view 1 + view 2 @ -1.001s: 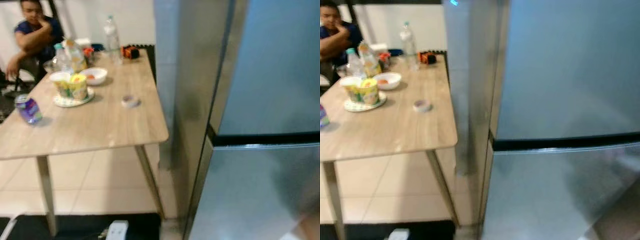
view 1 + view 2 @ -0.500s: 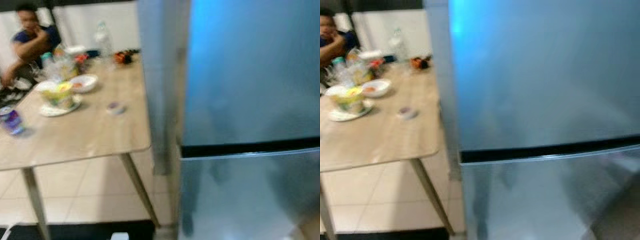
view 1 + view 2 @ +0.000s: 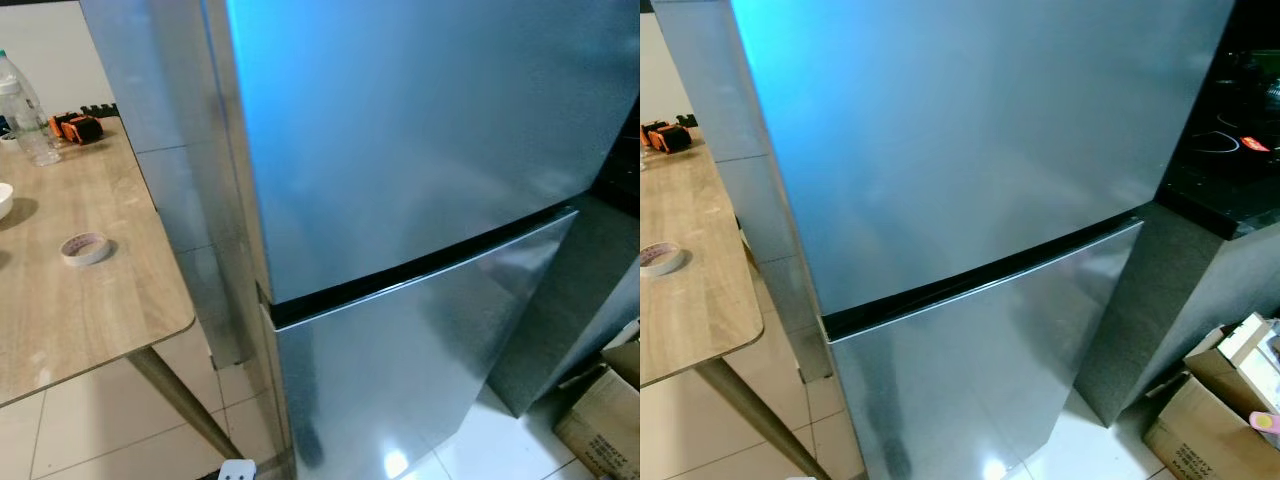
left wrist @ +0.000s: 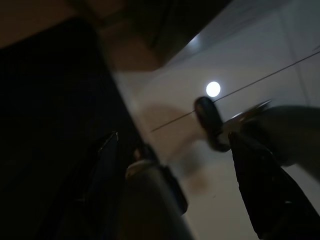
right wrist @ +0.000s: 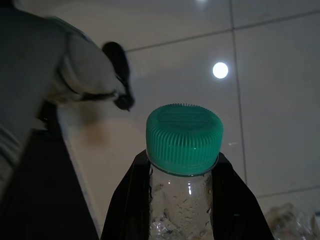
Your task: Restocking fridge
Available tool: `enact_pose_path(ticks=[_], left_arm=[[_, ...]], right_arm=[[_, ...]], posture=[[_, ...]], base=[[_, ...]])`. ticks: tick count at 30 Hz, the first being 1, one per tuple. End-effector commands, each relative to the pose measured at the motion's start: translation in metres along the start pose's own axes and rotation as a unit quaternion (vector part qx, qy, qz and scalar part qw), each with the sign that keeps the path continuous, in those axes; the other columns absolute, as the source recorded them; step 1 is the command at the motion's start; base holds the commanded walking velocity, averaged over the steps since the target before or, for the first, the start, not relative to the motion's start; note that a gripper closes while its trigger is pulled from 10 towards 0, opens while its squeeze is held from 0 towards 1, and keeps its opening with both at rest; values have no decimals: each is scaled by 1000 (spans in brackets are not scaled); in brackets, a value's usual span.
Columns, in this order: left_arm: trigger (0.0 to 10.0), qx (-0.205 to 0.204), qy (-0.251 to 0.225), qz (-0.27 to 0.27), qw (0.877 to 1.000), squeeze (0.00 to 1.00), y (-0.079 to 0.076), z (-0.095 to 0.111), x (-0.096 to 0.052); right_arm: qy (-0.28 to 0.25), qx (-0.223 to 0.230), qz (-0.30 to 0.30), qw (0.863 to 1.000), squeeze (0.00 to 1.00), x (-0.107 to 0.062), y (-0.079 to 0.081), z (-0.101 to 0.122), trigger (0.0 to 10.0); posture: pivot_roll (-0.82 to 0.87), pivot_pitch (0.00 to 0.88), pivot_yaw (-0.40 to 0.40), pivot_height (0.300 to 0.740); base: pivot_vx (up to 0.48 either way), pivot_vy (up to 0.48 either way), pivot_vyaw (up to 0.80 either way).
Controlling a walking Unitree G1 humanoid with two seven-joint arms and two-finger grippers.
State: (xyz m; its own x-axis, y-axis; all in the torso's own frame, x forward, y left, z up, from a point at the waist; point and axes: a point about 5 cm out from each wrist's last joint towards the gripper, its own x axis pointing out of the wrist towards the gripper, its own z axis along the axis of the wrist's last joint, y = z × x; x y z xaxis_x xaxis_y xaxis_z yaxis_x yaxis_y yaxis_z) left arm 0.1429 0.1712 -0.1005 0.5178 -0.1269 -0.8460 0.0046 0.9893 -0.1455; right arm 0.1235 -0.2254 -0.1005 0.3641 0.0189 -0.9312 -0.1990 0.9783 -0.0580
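Big steel fridge was shut, top cut off. Table beside it was cropped too. Right gripper was clamped on a green-capped bottle, its lower half hidden between the fingers. Left gripper: dark, fingers looked spread, holding nothing.

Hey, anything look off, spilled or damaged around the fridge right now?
Nothing stands out. Both doors of the fridge are shut and unmarked, and the floor looks dry. The right gripper holds a capped bottle. A tape roll lies on the table.
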Motion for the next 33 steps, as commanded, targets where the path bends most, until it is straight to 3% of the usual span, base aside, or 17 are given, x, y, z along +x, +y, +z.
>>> enact_pose_path(ticks=[1,9,16,22,25,28,30,31,33], left_arm=[[10000,-2,-2,18,1000,0,10,0,-2],[10000,-20,-15,29,999,0,14,3,-3],[10000,-16,-14,34,999,0,14,3,-3],[10000,-36,-21,53,998,0,19,3,-4],[10000,-62,-33,65,995,0,23,6,-5],[10000,-113,-68,88,987,0,36,15,-8],[10000,-163,-111,105,975,0,50,28,-11],[10000,-163,-111,105,975,0,50,28,-11],[10000,-218,-178,91,955,0,65,48,-17]], right_arm=[[-4,-3,0,1000,0,0,0,3,10000],[-5,-3,0,1000,0,0,0,4,10000],[-5,-4,0,1000,0,0,0,4,10000],[-5,-3,1,1000,0,0,0,4,10000],[-5,-4,1,1000,0,0,0,4,10000],[-6,-3,2,1000,0,0,0,4,10000],[-6,-2,2,1000,0,0,0,4,10000],[-6,-2,2,1000,0,0,0,4,10000],[-4,-3,1,1000,0,0,-1,3,10000]], posture=[[-101,0,14,734],[-101,0,15,734],[-99,0,13,734],[-100,0,11,734],[-100,0,11,734],[-100,0,11,734],[-99,0,11,734],[-99,0,11,734],[-98,0,8,734]], base=[[0,0,0],[0,0,0],[0,-462,0],[0,0,0],[0,0,0],[0,0,0],[0,0,0],[0,0,0],[0,0,0]])
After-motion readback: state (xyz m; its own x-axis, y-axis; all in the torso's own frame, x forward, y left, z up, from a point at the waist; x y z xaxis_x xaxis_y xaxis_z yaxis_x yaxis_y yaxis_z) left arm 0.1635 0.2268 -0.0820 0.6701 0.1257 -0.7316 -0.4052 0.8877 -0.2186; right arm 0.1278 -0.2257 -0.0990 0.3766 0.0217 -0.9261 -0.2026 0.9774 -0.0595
